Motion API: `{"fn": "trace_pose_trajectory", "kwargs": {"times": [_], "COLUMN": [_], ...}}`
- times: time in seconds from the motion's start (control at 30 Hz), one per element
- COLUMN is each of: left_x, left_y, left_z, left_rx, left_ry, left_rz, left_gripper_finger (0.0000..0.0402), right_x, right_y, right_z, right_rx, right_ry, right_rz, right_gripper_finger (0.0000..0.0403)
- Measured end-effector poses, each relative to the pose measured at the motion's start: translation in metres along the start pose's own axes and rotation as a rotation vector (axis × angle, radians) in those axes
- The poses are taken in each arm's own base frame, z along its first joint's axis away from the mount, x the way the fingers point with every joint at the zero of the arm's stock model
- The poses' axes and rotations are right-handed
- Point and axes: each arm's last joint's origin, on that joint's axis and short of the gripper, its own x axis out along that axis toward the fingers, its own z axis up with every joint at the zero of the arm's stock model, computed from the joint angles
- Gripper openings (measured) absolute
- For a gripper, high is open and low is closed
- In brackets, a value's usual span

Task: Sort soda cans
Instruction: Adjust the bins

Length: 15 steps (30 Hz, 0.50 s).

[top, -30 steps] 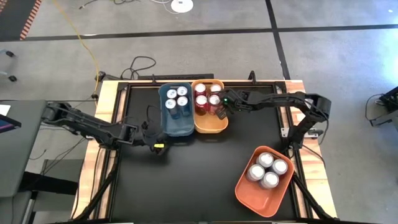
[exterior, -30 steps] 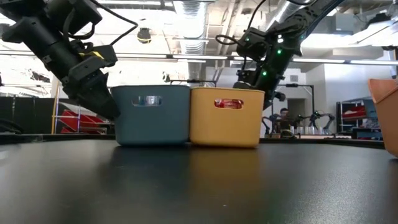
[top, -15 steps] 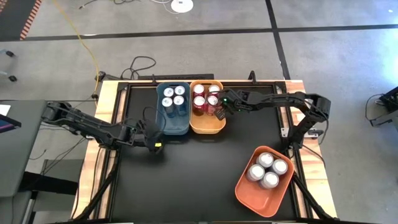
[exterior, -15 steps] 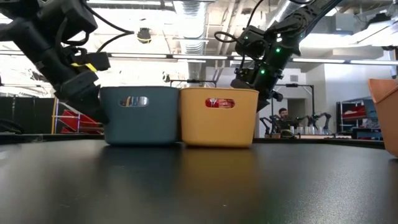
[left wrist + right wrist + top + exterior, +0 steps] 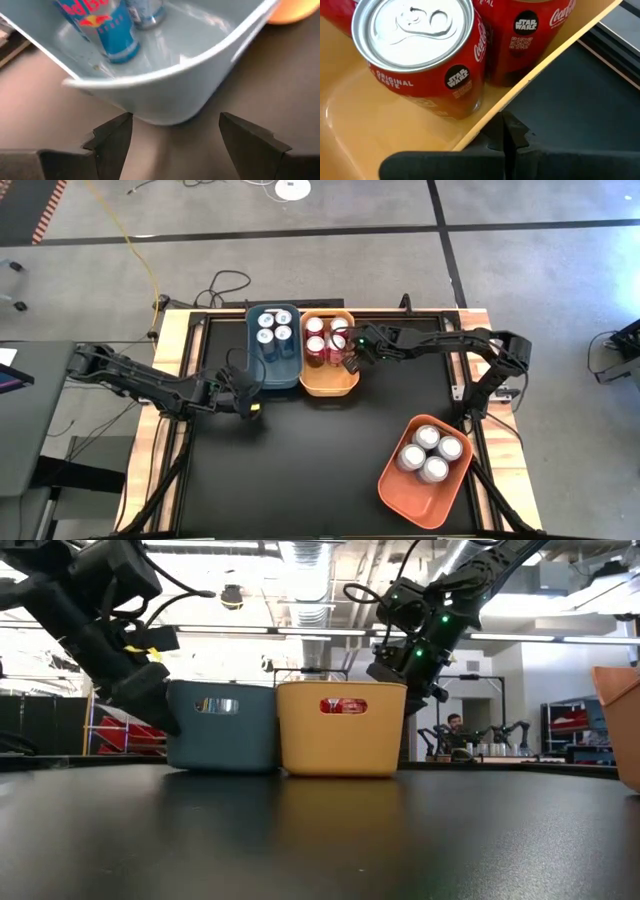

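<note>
- Since a second ago the blue bin and the yellow bin, touching side by side, have slid together toward the left arm's side; the orange bin has stayed put, well apart at the near right.
- The left pincer sits at the blue bin's near wall; its wrist view shows the fingers spread wide with the bin's rim beyond them, gripping nothing, so it looks to be pushing.
- The right pincer is clenched on the yellow bin's rim on the side away from the blue bin; its wrist view shows the fingers closed over that edge.
- The blue cans stand in the blue bin, the red cans in the yellow bin beside it, and the silver-grey cans in the orange bin.
- Judgement: every can visible already sits with its colour, so the sorting itself looks done; this move reads as shifting the bins to the left, and what remains is mainly letting go.
</note>
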Motion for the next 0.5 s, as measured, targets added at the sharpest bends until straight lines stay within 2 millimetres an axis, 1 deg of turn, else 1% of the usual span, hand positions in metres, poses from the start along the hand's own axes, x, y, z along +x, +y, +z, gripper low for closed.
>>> {"fn": "trace_pose_trajectory", "kwargs": {"times": [0.17, 0.33, 0.5], "left_x": [-0.004, -0.014, -0.03], "left_y": [-0.001, 0.001, 0.005], "left_z": [-0.004, -0.009, -0.007], "left_rx": [0.024, 0.021, -0.025], "left_ry": [0.073, 0.137, 0.105], "left_rz": [-0.077, -0.154, -0.227], "left_gripper_finger": [0.029, 0.029, 0.029], "right_x": [0.0, 0.002, 0.002], "right_y": [-0.001, -0.008, -0.012], "right_z": [-0.001, 0.004, 0.009], "right_rx": [0.001, 0.023, 0.044], "right_ry": [0.008, -0.009, -0.058], "right_rz": [-0.005, -0.009, -0.014], "right_gripper_finger": [0.0004, 0.0004, 0.0004]}}
